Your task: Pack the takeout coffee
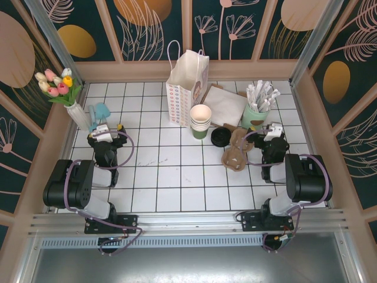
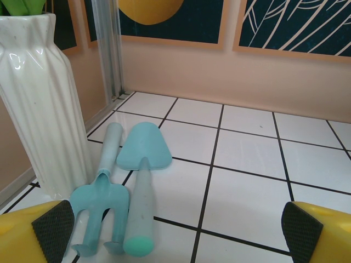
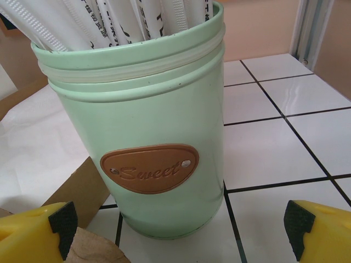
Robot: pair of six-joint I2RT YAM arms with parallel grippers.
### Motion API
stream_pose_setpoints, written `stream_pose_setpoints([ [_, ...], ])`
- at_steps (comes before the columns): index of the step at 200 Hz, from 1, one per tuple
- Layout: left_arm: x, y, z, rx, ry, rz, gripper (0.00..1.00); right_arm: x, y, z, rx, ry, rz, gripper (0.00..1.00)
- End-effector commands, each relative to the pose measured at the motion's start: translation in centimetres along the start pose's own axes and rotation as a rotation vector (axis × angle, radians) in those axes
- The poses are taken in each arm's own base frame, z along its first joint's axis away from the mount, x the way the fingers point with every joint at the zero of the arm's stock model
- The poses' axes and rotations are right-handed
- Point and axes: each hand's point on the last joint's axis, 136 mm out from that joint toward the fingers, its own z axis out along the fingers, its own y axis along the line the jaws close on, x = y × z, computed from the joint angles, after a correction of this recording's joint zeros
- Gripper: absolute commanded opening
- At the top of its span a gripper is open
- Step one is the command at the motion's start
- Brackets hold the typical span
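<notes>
Though nothing has hold of it, the takeout coffee cup (image 1: 201,125) stands upright and uncovered near the middle of the white tiled table (image 1: 153,177). It is dark green at the base and cream at the mouth, and from above it looks like a short stack of cups. Its round black lid (image 1: 220,137) lies flat on the tiles just to the right, apart from the cup. A patterned paper bag (image 1: 187,85) stands open just behind the cup, and a brown cardboard cup carrier (image 1: 238,151) lies just beside the lid. Further right is a pale mint cup (image 3: 159,142) full of white sticks, labelled "Sweet". The right gripper (image 1: 274,132) sits close in front of it, jaws spread wide and empty. Over at the far left, the left gripper (image 1: 106,128) is equally wide open with nothing between its pads (image 2: 52,230). It faces a teal trowel (image 2: 143,159) and a teal fork (image 2: 101,200) lying side by side next to a white vase (image 2: 38,109) of tulips (image 1: 56,82).
</notes>
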Motion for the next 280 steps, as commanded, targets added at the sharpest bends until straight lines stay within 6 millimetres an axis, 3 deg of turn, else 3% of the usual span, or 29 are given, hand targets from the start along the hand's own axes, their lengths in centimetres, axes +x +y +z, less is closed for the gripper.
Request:
stream_pose_setpoints([
  [1, -1.1, 0.2, 0.0, -0.007, -0.037, -0.016, 0.99, -1.3, 0.1, 0.1, -0.006, -0.050, 0.004, 0.99],
  [27, -2.1, -0.3, 1.0, -0.008, 0.043, 0.000, 0.99, -3.1, -0.1, -0.4, 0.010, -0.060, 0.015, 0.99],
  [43, -4.9, -0.6, 1.0, -0.009, 0.038, -0.036, 0.99, -4.8, 0.1, -1.3, 0.017, -0.094, 0.011, 0.99],
  [63, -9.1, 0.3, -1.1, -0.037, -0.083, -0.184, 0.99, -7.4, 1.4, -2.8, -0.025, -0.143, 0.030, 0.99],
  [92, -11.9, 1.1, -3.4, -0.073, -0.045, -0.328, 0.99, -10.3, 5.5, -4.0, -0.148, -0.080, 0.083, 0.99],
  [124, -13.0, -1.5, -5.5, 0.040, 0.111, -0.484, 0.99, -11.9, 12.0, -5.1, -0.353, 0.073, 0.167, 0.99],
  [132, -12.8, -2.5, -6.0, 0.082, 0.163, -0.528, 0.99, -12.3, 12.5, -4.7, -0.338, 0.120, 0.215, 0.99],
  [158, -11.4, -6.7, -7.6, 0.197, 0.322, -0.634, 0.99, -10.7, 13.3, -2.3, -0.272, 0.382, 0.291, 0.95],
  [220, -7.5, -20.2, -8.9, 0.489, 0.608, -0.602, 0.99, -9.8, 20.9, 1.9, -0.373, 0.594, 0.190, 0.82],
  [246, -6.5, -21.6, -8.1, 0.509, 0.630, -0.642, 0.99, -8.7, 21.9, 4.0, -0.309, 0.666, 0.139, 0.67],
  [280, -3.6, -21.8, -7.4, 0.444, 0.716, -0.615, 0.99, -7.5, 23.4, 5.3, -0.268, 0.721, 0.067, 0.53],
])
